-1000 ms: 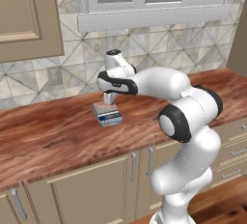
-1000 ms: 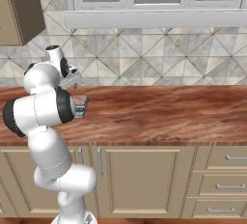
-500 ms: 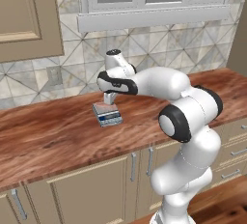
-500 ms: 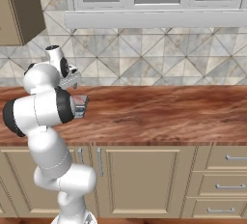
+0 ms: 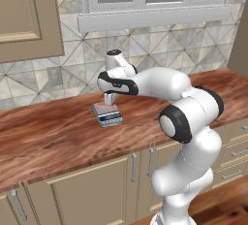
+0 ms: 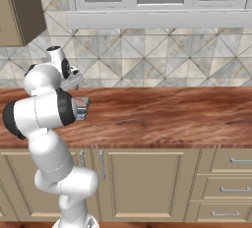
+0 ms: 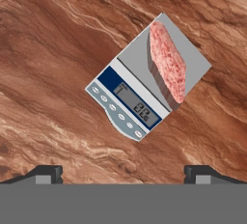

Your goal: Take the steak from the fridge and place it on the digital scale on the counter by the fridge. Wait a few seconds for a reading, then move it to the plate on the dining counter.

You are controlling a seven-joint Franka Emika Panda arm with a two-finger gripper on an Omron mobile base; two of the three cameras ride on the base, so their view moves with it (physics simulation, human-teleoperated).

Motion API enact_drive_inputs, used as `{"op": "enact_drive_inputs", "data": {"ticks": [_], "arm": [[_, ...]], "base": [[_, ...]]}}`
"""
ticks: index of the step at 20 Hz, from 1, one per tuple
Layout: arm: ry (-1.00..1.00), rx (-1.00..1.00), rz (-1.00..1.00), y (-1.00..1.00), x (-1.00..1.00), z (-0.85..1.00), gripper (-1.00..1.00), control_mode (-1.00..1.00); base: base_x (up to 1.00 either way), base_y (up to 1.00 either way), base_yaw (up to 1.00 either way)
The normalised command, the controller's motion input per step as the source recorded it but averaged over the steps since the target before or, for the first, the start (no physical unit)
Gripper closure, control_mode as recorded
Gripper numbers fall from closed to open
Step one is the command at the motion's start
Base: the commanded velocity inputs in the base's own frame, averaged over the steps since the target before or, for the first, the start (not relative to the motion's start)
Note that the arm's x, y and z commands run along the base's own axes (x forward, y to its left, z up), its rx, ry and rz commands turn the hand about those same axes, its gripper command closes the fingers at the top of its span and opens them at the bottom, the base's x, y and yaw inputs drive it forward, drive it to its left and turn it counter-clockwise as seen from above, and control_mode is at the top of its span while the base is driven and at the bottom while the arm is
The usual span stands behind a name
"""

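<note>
The two-finger hand [image 7: 123, 172] hung spread and empty above the reddish-brown wood-grain tabletop [image 7: 53, 49]. Beyond its tips, the small square grey digital scale [image 7: 126, 103] carried the flat pinkish-red raw steak [image 7: 168, 61] on its platform.

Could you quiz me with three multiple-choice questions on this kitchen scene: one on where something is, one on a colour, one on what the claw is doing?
1. Where does the steak lie?
A. on the digital scale
B. on a plate
C. on the bare counter

2. What colour is the steak?
A. dark brown
B. pinkish-red
C. green

3. What state is the claw in?
A. shut on the steak
B. shut on the scale
C. open, holding nothing

Answers:
1. A: the hand view shows the meat resting on the scale's grey platform.
2. B: it is pinkish-red with paler speckles.
3. C: the two fingertips stand far apart above the scale, with nothing between them.
</note>
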Motion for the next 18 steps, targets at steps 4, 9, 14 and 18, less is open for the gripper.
{"op": "enact_drive_inputs", "data": {"ticks": [4, 9, 14, 18], "arm": [[0.0, 0.0, 0.0, 0.0, 0.0, 0.0, -1.0, -1.0], [0.0, 0.0, 0.0, 0.0, 0.0, 0.0, -1.0, -1.0], [0.0, 0.0, 0.0, 0.0, 0.0, 0.0, -1.0, -1.0], [0.0, 0.0, 0.0, 0.0, 0.0, 0.0, -1.0, -1.0]], "base": [[0.0, 0.0, 0.0], [0.0, 0.0, 0.0], [0.0, 0.0, 0.0], [0.0, 0.0, 0.0]]}}
